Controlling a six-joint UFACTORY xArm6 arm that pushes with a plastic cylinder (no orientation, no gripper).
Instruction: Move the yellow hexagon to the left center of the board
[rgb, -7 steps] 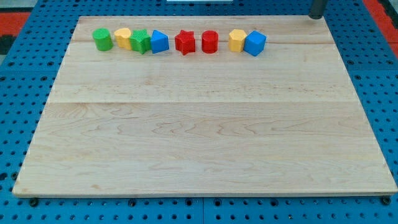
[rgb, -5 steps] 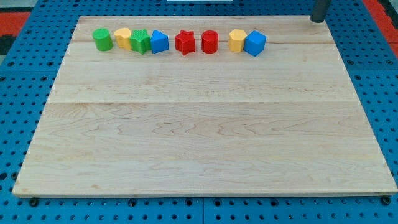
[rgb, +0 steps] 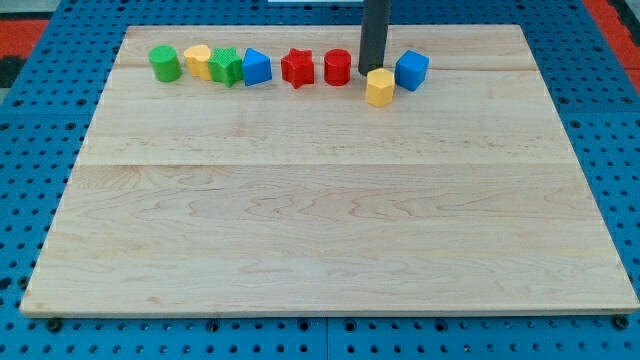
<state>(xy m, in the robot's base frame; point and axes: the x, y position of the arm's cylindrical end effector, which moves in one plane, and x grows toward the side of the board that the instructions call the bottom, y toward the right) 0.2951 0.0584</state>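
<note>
Yellow hexagon (rgb: 379, 87) sits near the view's top edge of the board (rgb: 320, 220), right of centre, set slightly toward the view's bottom from the row of other blocks. My tip (rgb: 372, 70) is at the hexagon's upper-left edge, apparently in contact; the rod rises straight out of the view's top. No jaws on this tool, so nothing to spread or pinch; the tip only presses against the block's side. Just left of my tip: red cylinder (rgb: 337, 67), close beside the rod. Just right of my tip: blue block (rgb: 411, 70), near the hexagon but apart from it. Further left of my tip, in order: red star (rgb: 297, 68), a second blue block (rgb: 256, 67), green star-like block (rgb: 226, 67) touching a second yellow block (rgb: 198, 61), then green cylinder (rgb: 164, 63) farthest out. Board rests on a blue pegboard surface (rgb: 40, 150).
</note>
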